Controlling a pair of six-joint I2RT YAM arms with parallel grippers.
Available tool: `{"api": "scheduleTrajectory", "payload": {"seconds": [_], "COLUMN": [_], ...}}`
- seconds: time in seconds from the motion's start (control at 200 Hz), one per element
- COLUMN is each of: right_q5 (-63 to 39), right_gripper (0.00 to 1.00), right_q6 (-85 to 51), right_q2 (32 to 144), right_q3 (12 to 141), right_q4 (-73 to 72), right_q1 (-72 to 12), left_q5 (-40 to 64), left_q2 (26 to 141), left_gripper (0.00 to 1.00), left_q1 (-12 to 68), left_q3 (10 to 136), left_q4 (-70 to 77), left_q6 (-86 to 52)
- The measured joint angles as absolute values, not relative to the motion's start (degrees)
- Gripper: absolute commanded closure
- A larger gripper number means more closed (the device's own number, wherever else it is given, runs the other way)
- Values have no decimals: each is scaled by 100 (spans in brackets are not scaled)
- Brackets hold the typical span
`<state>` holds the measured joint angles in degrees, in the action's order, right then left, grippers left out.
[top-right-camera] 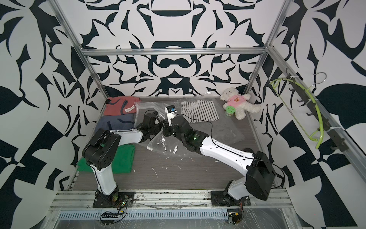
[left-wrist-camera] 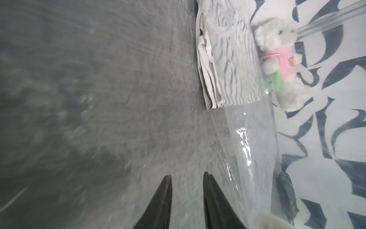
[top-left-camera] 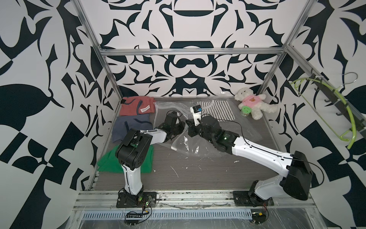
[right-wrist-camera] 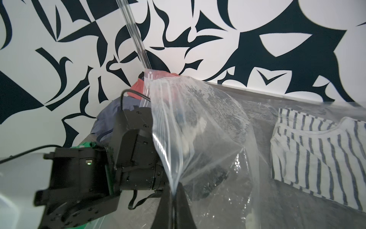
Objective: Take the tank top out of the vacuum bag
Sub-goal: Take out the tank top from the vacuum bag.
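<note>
The clear, crinkly vacuum bag (top-left-camera: pixel 188 144) (top-right-camera: pixel 164 147) lies across the middle and back of the table, and its white slider clip (top-left-camera: pixel 174 148) is at the near edge. At the back, inside the bag, lies the folded tank top (top-left-camera: pixel 217 110) (top-right-camera: pixel 200 111) (left-wrist-camera: pixel 231 69) (right-wrist-camera: pixel 316 158), white with dark stripes. My right gripper (right-wrist-camera: pixel 173 191) (top-left-camera: pixel 189 125) is shut on the bag's mouth edge (right-wrist-camera: pixel 170 128) and holds that film raised. Under the raised plastic my left gripper (left-wrist-camera: pixel 187 175) (top-left-camera: pixel 179 126) is only partly open, with nothing between its fingers. It points at the tank top and stands well short of it.
Folded red (top-left-camera: pixel 136 106), blue-grey (top-left-camera: pixel 130 125) and green (top-left-camera: pixel 126 160) garments lie along the left edge. A white teddy bear (top-left-camera: pixel 251 103) in a pink shirt and a green-lidded jar (top-left-camera: pixel 245 111) sit at the back right corner. A green hanger (top-left-camera: pixel 346 111) hangs on the right rail.
</note>
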<state>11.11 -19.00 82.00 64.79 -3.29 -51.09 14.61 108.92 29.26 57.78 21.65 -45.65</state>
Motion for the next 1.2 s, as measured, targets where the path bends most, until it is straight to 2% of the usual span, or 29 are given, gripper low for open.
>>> {"api": "scheduleTrajectory", "payload": {"seconds": [0.275,0.47,0.74,1.06,1.2], "right_q5": [1015,443,-191,-462,-497], "right_gripper": [100,100,100,100,100], "right_q6": [-1826,-1667,-1619,-1656,-1656], "right_q2": [7985,7793,7843,8023,8101], "right_q3": [6455,6145,5874,5603,5599], "right_q4": [-301,-716,-1105,-1470,-1525], "right_q1": [-5109,-5109,-5109,-5109,-5109], "left_q5": [1579,1756,1911,2038,2091], "left_q2": [11548,11948,12414,12927,13050], "left_gripper": [66,64,61,59,55], "left_q1": [3083,3133,3192,3256,3286], "left_q3": [6265,6641,7057,7717,7760], "left_q4": [2488,2620,2711,2744,2932], "left_q6": [-4696,-4772,-4895,-5065,-5205]}}
